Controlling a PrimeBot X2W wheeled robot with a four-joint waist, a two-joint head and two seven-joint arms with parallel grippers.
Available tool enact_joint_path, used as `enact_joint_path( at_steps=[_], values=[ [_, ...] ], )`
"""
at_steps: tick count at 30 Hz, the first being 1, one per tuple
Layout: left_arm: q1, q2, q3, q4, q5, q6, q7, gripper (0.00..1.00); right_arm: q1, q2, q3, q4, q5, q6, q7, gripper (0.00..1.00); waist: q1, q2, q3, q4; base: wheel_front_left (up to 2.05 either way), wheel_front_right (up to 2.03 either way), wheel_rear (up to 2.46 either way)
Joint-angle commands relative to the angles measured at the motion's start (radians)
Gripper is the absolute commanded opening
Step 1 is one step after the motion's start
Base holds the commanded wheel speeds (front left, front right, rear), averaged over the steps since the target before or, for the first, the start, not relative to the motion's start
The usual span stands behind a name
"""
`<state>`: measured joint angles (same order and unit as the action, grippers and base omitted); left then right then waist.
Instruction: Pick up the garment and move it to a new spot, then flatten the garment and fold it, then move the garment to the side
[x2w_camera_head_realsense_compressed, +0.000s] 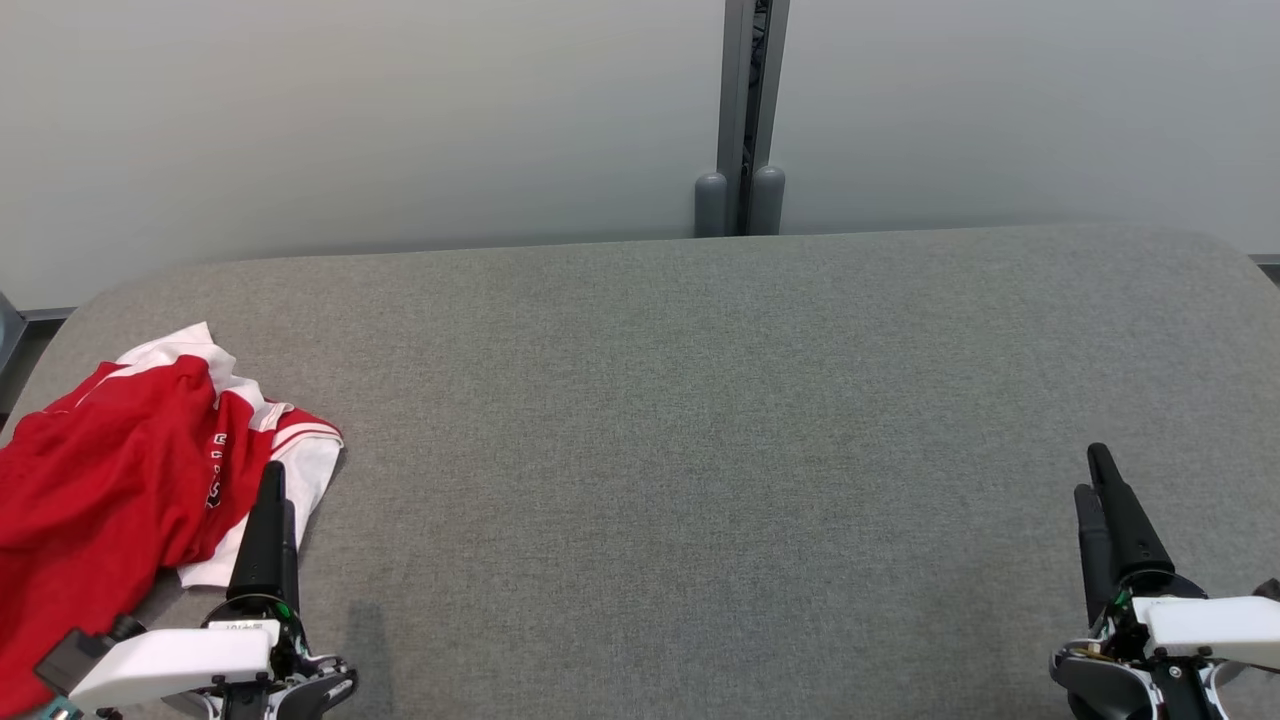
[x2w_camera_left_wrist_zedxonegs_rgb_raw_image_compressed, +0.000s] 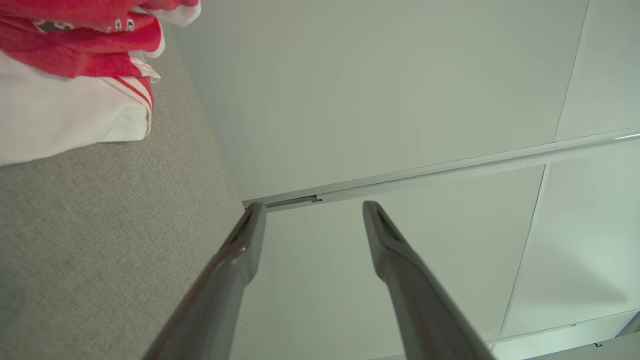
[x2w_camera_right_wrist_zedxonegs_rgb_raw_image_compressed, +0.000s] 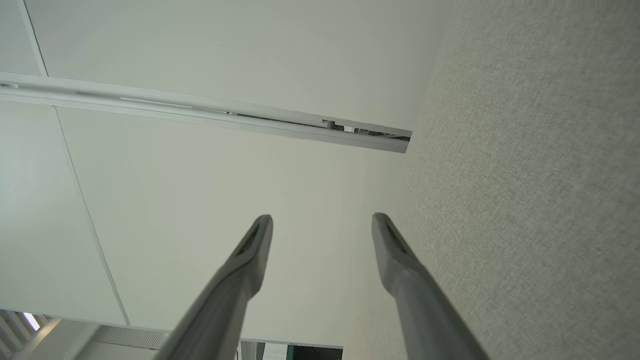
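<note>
A red and white garment (x2w_camera_head_realsense_compressed: 120, 470) lies crumpled at the left end of the grey padded table (x2w_camera_head_realsense_compressed: 680, 450), part of it draping over the near left edge. My left gripper (x2w_camera_head_realsense_compressed: 275, 485) stands open just right of the heap, its dark fingers over the white sleeve's edge, holding nothing. In the left wrist view the garment (x2w_camera_left_wrist_zedxonegs_rgb_raw_image_compressed: 75, 75) sits at the upper left, apart from the spread fingers (x2w_camera_left_wrist_zedxonegs_rgb_raw_image_compressed: 245, 240) of that gripper (x2w_camera_left_wrist_zedxonegs_rgb_raw_image_compressed: 312, 210). My right gripper (x2w_camera_head_realsense_compressed: 1095, 475) stands open at the far lower right, far from the cloth; the right wrist view shows this gripper (x2w_camera_right_wrist_zedxonegs_rgb_raw_image_compressed: 322, 222) empty beside the grey surface.
A pale wall runs behind the table, with a dark vertical post (x2w_camera_head_realsense_compressed: 745, 110) at its middle. The grey table surface stretches bare between the two grippers. The table's rounded corners show at the back left and back right.
</note>
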<state>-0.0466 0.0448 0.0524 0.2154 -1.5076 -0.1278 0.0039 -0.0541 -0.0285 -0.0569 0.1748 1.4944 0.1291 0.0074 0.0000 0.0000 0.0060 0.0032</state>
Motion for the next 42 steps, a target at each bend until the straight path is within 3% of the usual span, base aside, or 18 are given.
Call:
enact_joint_path(
  at_steps=[1, 19, 42],
  values=[
    [-0.028, 0.008, -0.003, -0.022, 0.032, -0.002, -0.01, 1.0, -0.028, -0.01, 0.004, -0.028, -0.035, 0.001, -0.014, 1.0, 0.0, 0.0, 0.0, 0.0, 0.0, 0.0, 0.0],
    [-0.03, 0.001, -0.002, -0.03, 0.397, -0.003, -0.076, 1.0, -0.031, -0.014, 0.085, -0.088, -0.424, 0.001, -0.081, 1.0, 0.0, 0.0, 0.005, 0.005, 0.0, 0.0, 0.0],
    [-0.033, 0.003, -0.009, -0.032, 0.723, -0.003, -0.143, 1.0, -0.042, -0.018, 0.105, -0.079, -0.833, 0.001, -0.147, 1.0, 0.0, 0.0, 0.014, 0.006, 0.0, 0.0, 0.0]
  ],
)
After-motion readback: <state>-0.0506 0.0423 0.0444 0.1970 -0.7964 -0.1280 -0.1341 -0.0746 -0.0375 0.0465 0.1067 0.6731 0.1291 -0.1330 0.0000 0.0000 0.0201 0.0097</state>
